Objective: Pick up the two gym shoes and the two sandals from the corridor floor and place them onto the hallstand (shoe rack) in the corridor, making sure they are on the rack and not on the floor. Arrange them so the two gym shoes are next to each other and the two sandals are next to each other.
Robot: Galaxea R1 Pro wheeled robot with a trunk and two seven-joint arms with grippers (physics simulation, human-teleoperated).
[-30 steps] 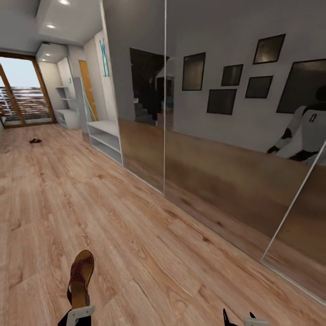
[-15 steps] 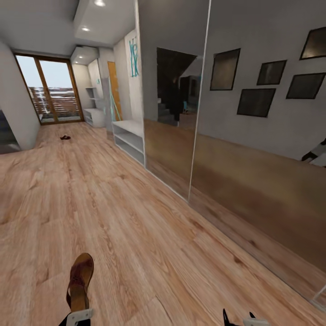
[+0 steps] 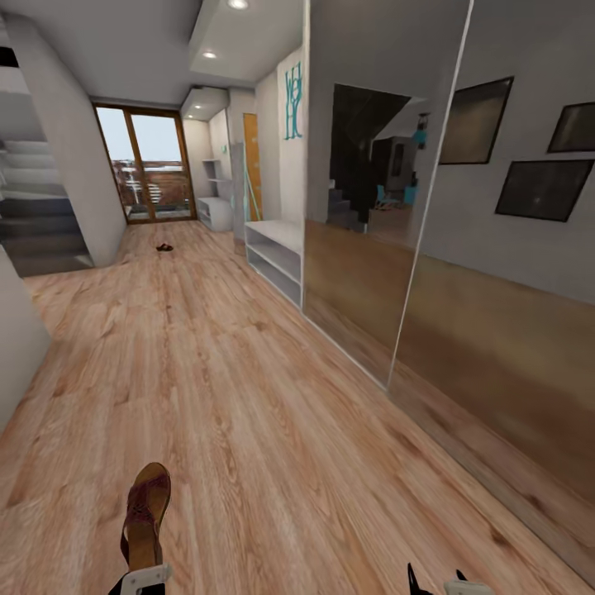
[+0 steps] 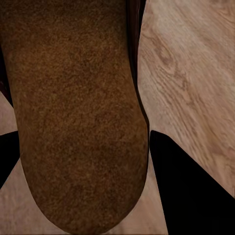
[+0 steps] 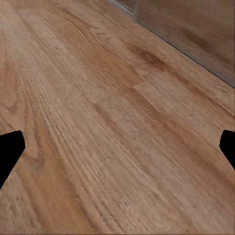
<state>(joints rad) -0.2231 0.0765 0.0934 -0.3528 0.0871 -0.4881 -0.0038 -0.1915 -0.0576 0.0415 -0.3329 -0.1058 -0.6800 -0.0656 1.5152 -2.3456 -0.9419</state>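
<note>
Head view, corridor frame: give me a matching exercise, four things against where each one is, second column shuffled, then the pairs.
Things:
1. held sandal
2. second sandal
3. whitish open-shelf unit
4. glass door

Places:
A. far end of the corridor
B. against the mirrored wall, partway down on the right
C. in the left gripper, at the bottom of the view
D. on the corridor floor, far ahead, near the glass door

Pairs: 1-C, 2-D, 3-B, 4-A
</note>
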